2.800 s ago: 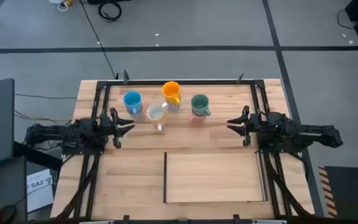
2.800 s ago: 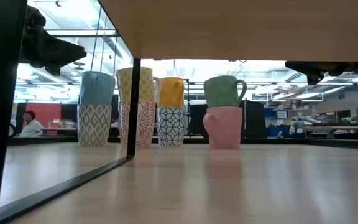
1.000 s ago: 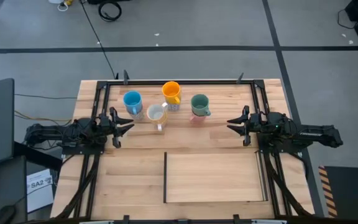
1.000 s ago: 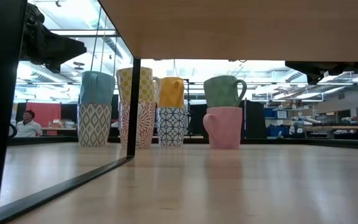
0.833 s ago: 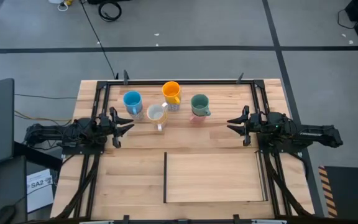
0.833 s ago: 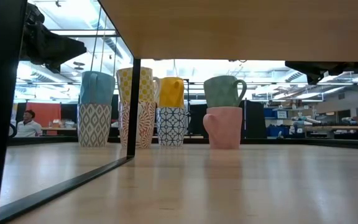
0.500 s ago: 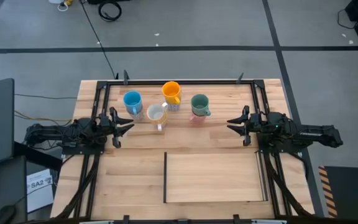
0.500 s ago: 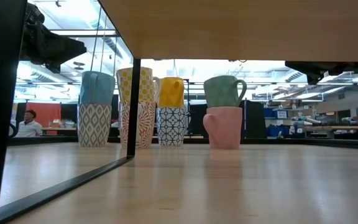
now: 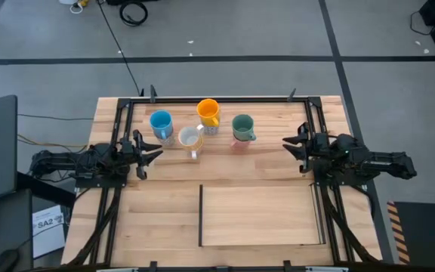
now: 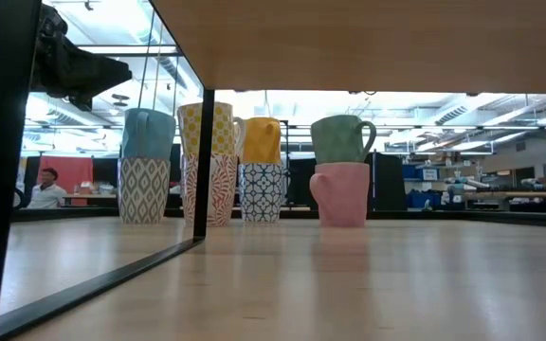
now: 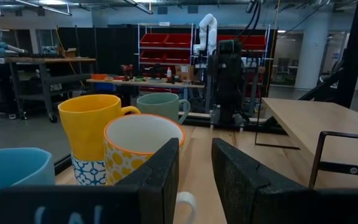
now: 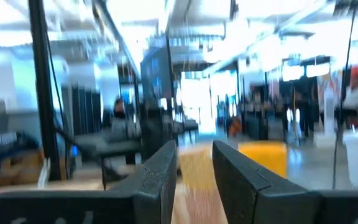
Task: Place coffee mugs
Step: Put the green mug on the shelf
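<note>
A pale wooden bench [image 9: 165, 204] carries four two-high stacks of small round ceramic coffee mugs [image 9: 202, 125] near the middle of its far edge: blue [image 10: 147, 132], yellowish [image 10: 207, 128], orange [image 10: 262, 140] and green [image 10: 341, 138] on top, the green on a pink mug [image 10: 341, 193]. The left gripper [image 9: 143, 148] hovers near the left edge, the right gripper [image 9: 293, 146] near the right edge, each parted and empty. Placing looks not yet begun; any reach should approach slowly, well clear of the other stacks.

One camera looks straight down on the bench [image 9: 165, 204]; another sits at bench level, sharing the stacked mugs [image 10: 339, 169].
</note>
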